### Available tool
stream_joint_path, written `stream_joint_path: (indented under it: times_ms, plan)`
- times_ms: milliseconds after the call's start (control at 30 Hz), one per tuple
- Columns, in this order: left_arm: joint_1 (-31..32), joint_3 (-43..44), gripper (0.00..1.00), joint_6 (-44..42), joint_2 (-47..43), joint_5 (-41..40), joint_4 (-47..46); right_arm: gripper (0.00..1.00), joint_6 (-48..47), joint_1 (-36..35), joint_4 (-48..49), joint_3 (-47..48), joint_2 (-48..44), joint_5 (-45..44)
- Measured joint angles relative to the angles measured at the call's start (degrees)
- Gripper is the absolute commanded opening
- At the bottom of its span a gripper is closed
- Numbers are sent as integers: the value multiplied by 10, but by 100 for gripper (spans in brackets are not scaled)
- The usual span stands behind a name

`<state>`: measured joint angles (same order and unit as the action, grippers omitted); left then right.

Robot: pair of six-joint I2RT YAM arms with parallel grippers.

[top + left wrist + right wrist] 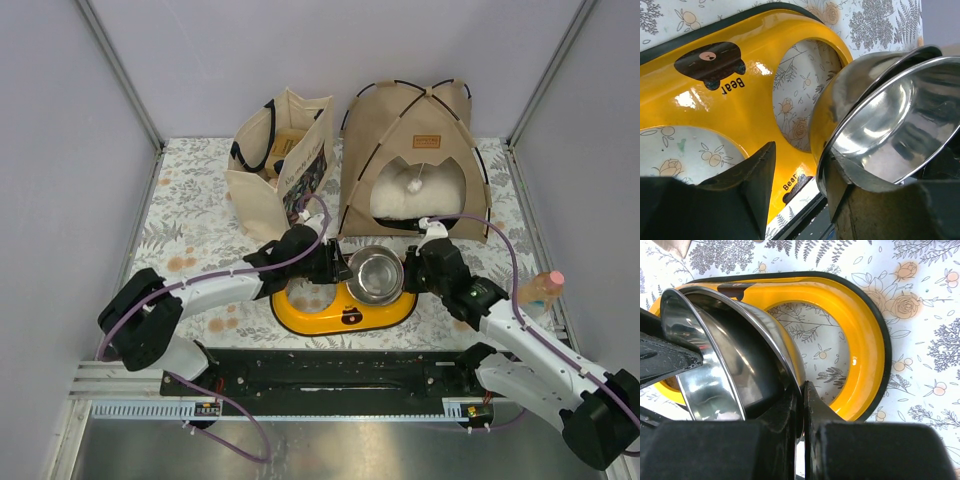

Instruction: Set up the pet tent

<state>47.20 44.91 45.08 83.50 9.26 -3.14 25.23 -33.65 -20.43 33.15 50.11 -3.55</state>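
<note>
While the left gripper (336,265) held its jaws apart (gripping nothing) beside the round shiny steel bowl (375,275), the right gripper (410,273) pinched the bowl's right rim; the large tan canvas pet tent (415,140) stood at the table's (190,220) far edge, right of centre.

Top view: print on the brown label patch (427,141) of the pet tent (395,125) too small to read; cream pillow (400,205) largely hidden inside the doorway; tote bag (255,200) contents only partly seen; right part of the yellow feeder stand (385,314) covered by the steel bowl (376,275); lower part of the bottle (545,288) hidden behind the right arm (530,340).
Left wrist view: steel bowl cut off at the right edge, lower rim hidden behind one of the left fingers (865,217).
Right wrist view: bowl rim hidden where pinched between the right fingers (817,412).
</note>
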Motion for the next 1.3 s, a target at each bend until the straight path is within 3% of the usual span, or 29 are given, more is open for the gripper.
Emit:
stream_joint_path:
  times_ms: [100, 233, 400, 667, 700, 800, 1033, 1300]
  plan:
    - [2, 2, 22, 6, 10, 8, -11, 0, -5, -1, -1, -2, -4, -13]
    - [9, 4, 15, 13, 10, 18, -21, 0, -7, -6, 1, -2, -6, -30]
    - [10, 4, 15, 15, 5, 19, -24, 0, -6, -10, 3, -2, -9, -46]
    - [8, 4, 26, 14, -19, 12, 8, 0, -6, -13, 12, -2, -12, -82]
    - [8, 4, 24, 13, -22, 10, 14, 0, -6, -13, 12, -2, -13, -88]
    - [7, 4, 0, 12, -27, 9, 30, 0, -7, -13, 16, -4, -16, -94]
    - [9, 4, 0, 9, -43, -5, 53, 0, -4, -12, 17, -14, -7, -102]
    - [8, -8, 0, -1, -125, -99, 140, 0, 12, -12, 12, -8, 8, -104]
